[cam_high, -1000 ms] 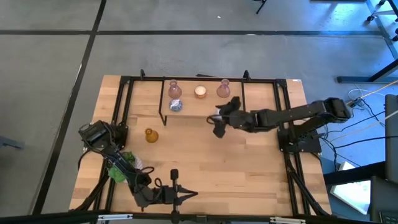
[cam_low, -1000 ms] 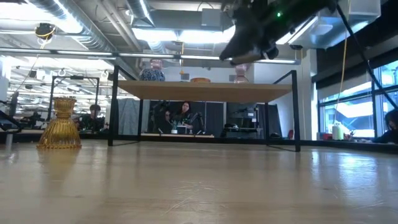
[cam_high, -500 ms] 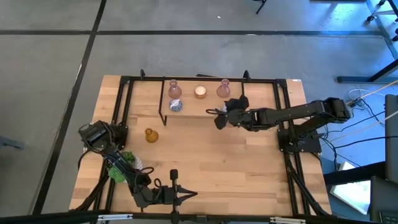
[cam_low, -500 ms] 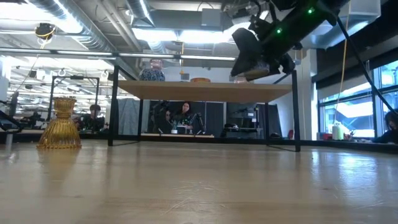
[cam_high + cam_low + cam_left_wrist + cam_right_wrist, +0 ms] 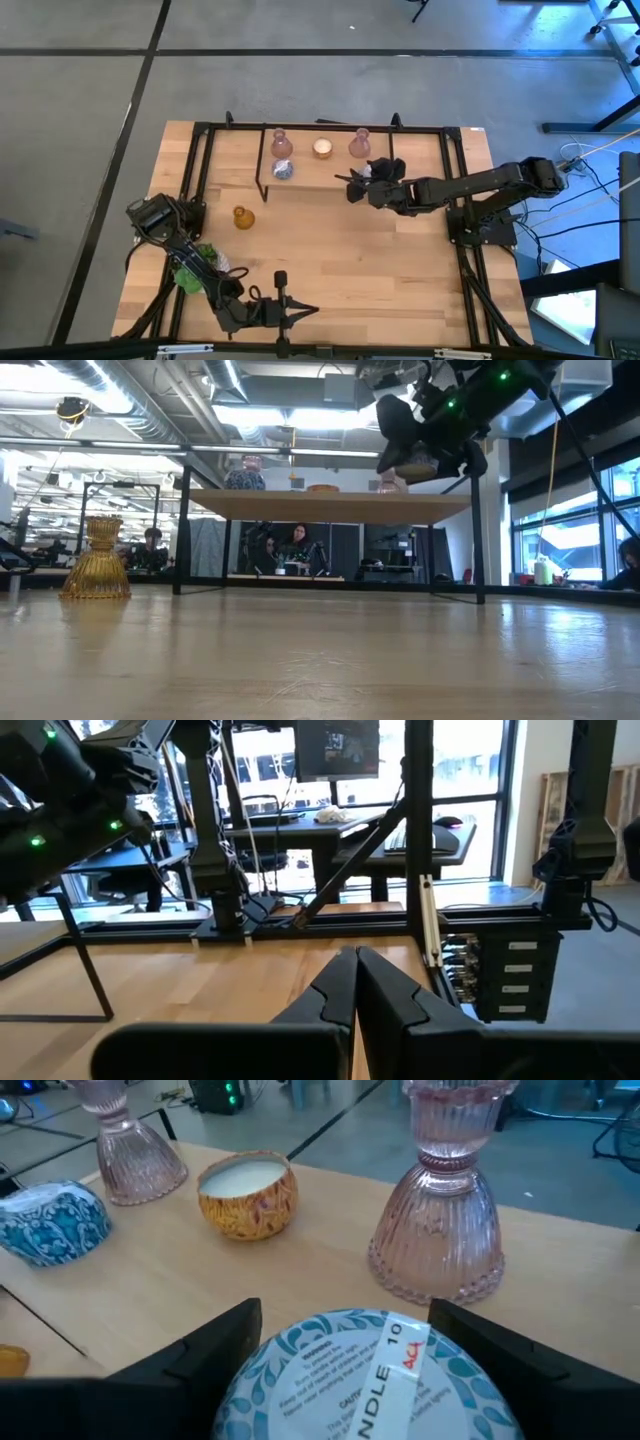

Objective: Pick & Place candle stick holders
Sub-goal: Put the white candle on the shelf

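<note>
Blue-patterned and round, a holder [image 5: 365,1380] sat clamped between the fingers of the right claw [image 5: 362,180], label side up, held just above the front edge of the raised shelf [image 5: 310,178] at the table's [image 5: 330,270] twelve o'clock side. On the shelf stood four holders already: a pink one [image 5: 281,143] at its ten o'clock end, a second blue one [image 5: 283,169] just in front of it, a cream-filled amber-patterned one [image 5: 322,148] in the middle, and another pink one [image 5: 359,143] at the two o'clock end, near the right claw. The carried holder hung in front of that second pink one, apart from it, not yet set down. One amber holder [image 5: 242,217] was left on the table at about nine o'clock, well apart from the shelf. Judging by this, the job was well past halfway: four placed, a fifth about to be lowered and released, and the amber one to be fetched. The left claw [image 5: 354,988] waited near the middle of the table's six o'clock edge, well to the right of a green plant [image 5: 195,262], its fingers pressed together with nothing between them.
</note>
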Tool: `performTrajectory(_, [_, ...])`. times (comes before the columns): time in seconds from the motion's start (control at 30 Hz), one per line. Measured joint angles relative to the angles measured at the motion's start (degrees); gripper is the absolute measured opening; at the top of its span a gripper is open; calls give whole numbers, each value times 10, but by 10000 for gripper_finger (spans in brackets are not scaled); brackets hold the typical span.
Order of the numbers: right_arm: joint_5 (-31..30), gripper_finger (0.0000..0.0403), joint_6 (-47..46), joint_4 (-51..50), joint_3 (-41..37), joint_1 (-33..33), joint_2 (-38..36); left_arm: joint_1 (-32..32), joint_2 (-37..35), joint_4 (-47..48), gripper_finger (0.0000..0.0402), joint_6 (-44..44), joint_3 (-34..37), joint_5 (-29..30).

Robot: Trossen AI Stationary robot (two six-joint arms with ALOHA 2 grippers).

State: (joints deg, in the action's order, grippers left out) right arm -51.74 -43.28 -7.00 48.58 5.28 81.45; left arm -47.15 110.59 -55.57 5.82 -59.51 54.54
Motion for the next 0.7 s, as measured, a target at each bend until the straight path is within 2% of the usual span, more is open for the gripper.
performTrajectory(0.33, [12, 283, 56, 43, 0, 12, 15, 4, 0, 0, 2, 5, 0, -1])
performTrajectory(0.53, [53, 283, 156, 86, -1, 15, 16, 5, 0, 0, 2, 5, 0, -4])
performTrajectory(0.7, [43, 283, 174, 91, -1, 14, 16, 5, 0, 0, 2, 5, 0, -4])
